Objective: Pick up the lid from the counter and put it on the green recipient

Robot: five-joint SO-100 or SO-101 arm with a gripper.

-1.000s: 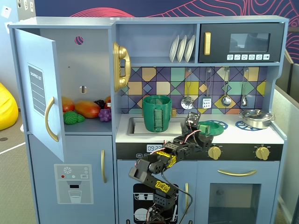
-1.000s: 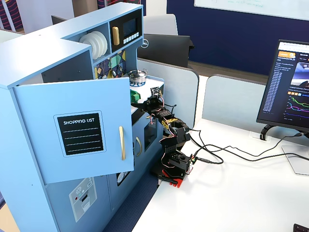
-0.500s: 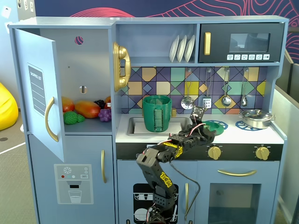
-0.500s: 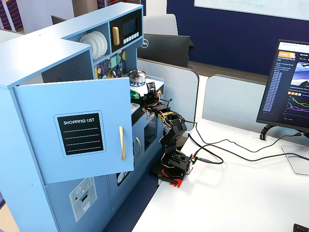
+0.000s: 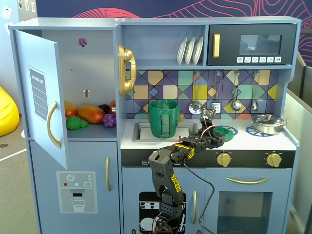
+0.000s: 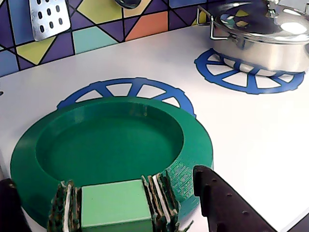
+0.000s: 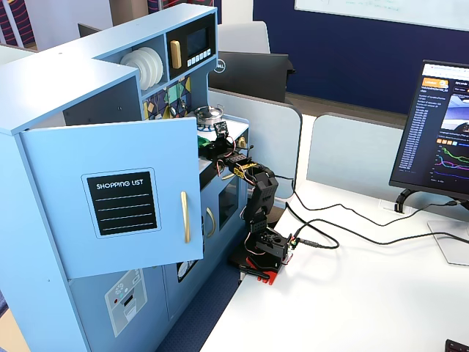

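A: Nearest in the wrist view?
B: The gripper (image 6: 120,212), its jaws parted on either side of the square knob of the lid (image 6: 111,145); whether they pinch it, I cannot tell.
A: And the lid?
B: On the counter (image 6: 251,130), over a blue burner ring (image 6: 128,89).
A: Beyond?
B: The silver pot (image 6: 260,36); the green recipient (image 5: 164,118) stands in the sink.

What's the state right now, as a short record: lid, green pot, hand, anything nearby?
lid: lying flat on the counter, over a blue burner ring, not lifted
lid knob: light green square, at the lid's near edge in the wrist view
hand: low over the lid, fingers either side of the knob, a gap showing on the right side
green pot: upright at the sink, uncovered, left of the lid in the fixed view
silver pot: on the other burner ring, apart from the lid
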